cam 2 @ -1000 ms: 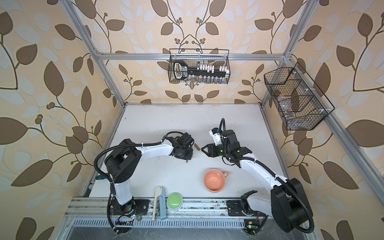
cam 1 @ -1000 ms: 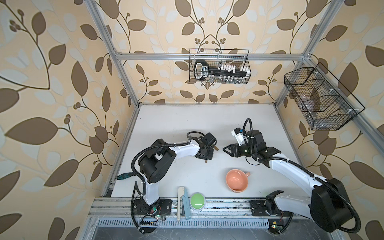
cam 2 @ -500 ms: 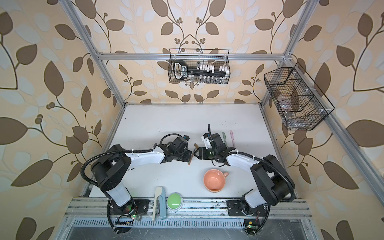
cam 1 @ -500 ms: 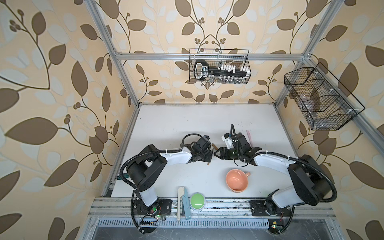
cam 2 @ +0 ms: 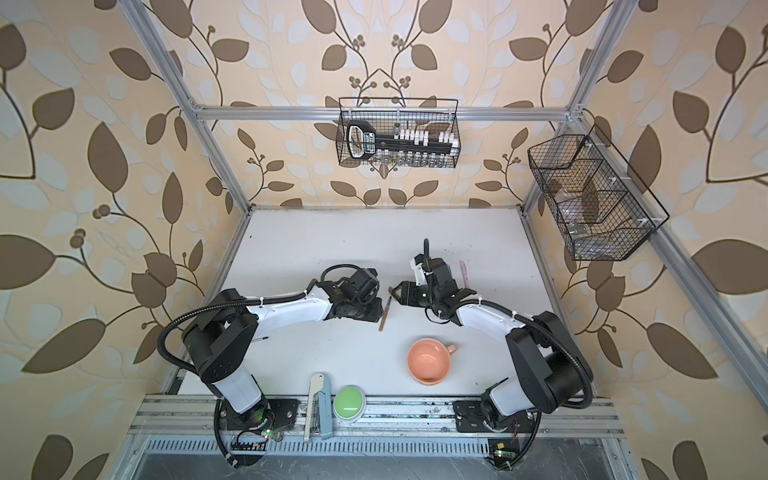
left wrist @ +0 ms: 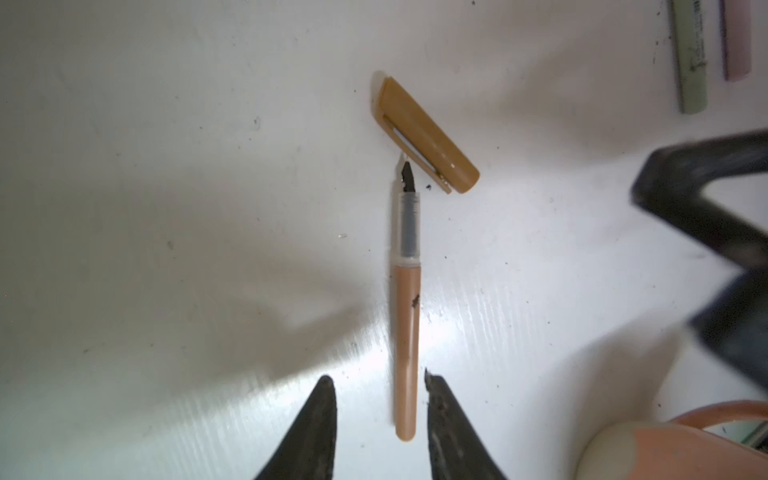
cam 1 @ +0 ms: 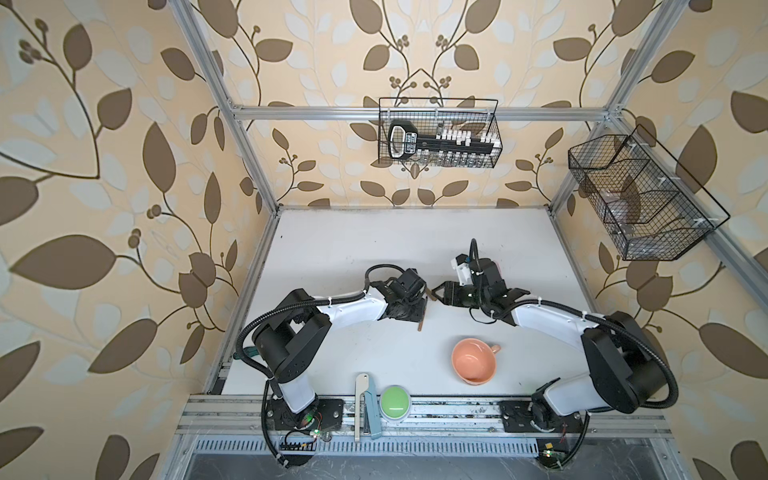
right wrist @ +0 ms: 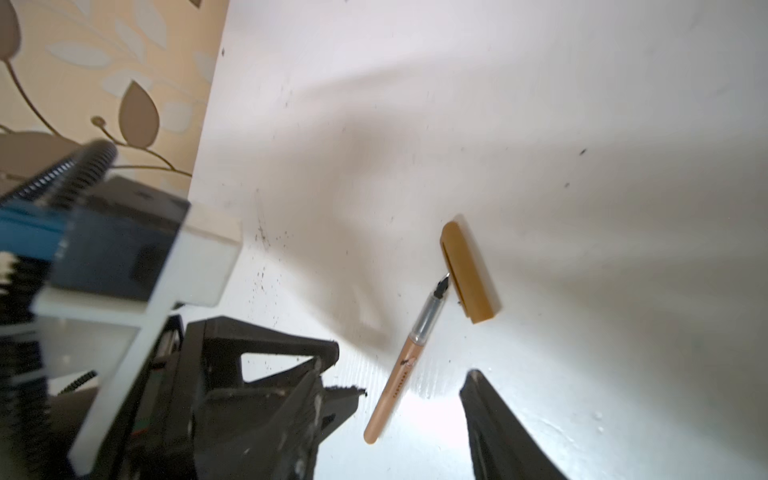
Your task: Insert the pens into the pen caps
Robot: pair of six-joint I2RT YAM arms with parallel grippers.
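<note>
Tan pen (left wrist: 406, 332): laid flat on table (left wrist: 166, 166), uncapped, nib at the clip of cap (left wrist: 428, 135), not its mouth.
Left gripper (left wrist: 378, 390): jaws parted astride pen's rear, nothing held.
Right gripper (cam 2: 398, 292): parted, empty.
Risk: cap likely knocked aside by nib; pen rolled if pinched off-centre.

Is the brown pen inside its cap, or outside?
Outside. The brown pen lies on the table, dark nib bare, beside the separate brown cap.
</note>
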